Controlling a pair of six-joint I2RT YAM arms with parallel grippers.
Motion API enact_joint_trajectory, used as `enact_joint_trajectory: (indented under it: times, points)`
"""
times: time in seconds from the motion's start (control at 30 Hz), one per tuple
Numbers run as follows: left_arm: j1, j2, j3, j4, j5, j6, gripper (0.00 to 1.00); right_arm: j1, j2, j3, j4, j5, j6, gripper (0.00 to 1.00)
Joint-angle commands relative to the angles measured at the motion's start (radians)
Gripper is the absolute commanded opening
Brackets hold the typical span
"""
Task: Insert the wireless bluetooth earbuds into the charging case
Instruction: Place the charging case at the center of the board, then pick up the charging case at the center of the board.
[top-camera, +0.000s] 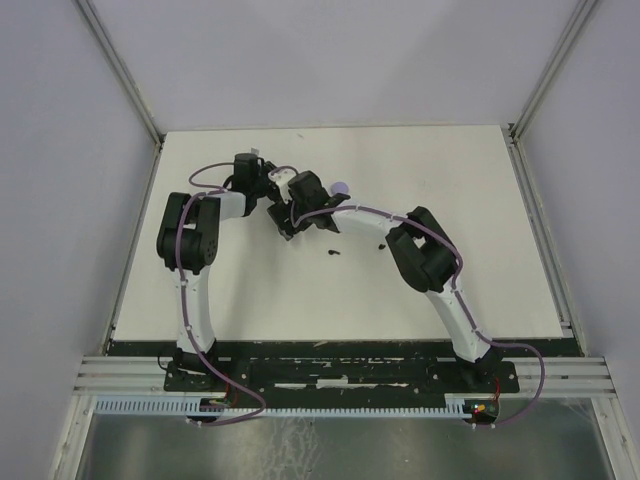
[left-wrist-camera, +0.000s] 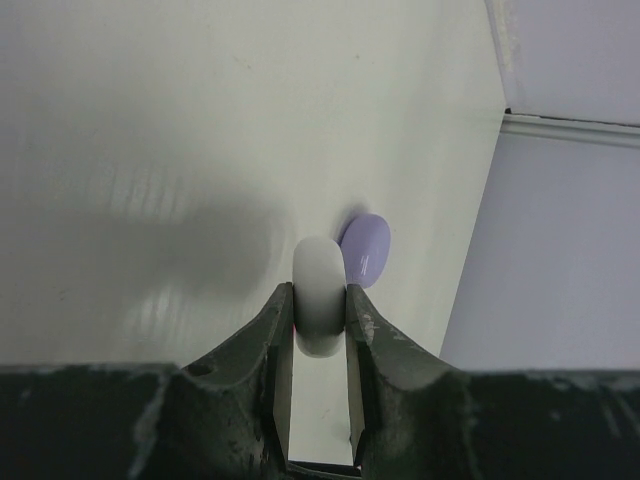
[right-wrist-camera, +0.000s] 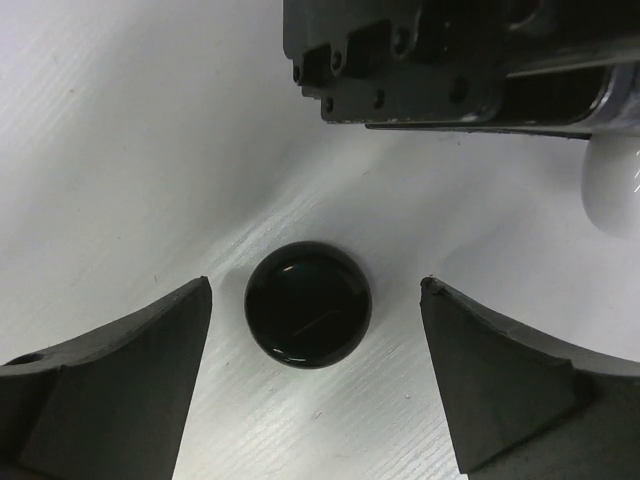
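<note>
My left gripper (left-wrist-camera: 320, 300) is shut on a white round puck-shaped case (left-wrist-camera: 320, 272), held on edge just above the table. A lilac puck (left-wrist-camera: 365, 250) lies right behind it and also shows in the top view (top-camera: 340, 188). My right gripper (right-wrist-camera: 315, 286) is open, its jaws on either side of a closed glossy black puck (right-wrist-camera: 308, 304) on the table, not touching it. Two tiny black earbuds (top-camera: 333, 251) (top-camera: 381, 245) lie on the table near the right arm. The white puck's edge (right-wrist-camera: 612, 195) shows at the right of the right wrist view.
Both grippers (top-camera: 280, 180) (top-camera: 287, 225) meet close together at the back middle of the white table (top-camera: 480, 280). The left gripper's body (right-wrist-camera: 440, 60) hangs just above the black puck. Grey walls stand at the back and sides.
</note>
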Motion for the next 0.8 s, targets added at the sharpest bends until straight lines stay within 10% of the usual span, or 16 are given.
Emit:
enact_joint_trajectory:
  times: [0.0,0.43,0.77]
  points:
    - [0.005,0.009,0.042,-0.009,-0.004,0.052,0.25,0.014,0.013,0.042,0.004,0.031,-0.023,0.92]
    - [0.006,-0.012,0.018,-0.031,-0.004,0.068,0.43,0.02,0.024,0.062,-0.055,0.07,-0.032,0.84]
    - [0.013,-0.064,-0.025,-0.03,-0.003,0.064,0.46,0.02,-0.002,0.011,-0.055,0.074,-0.057,0.54]
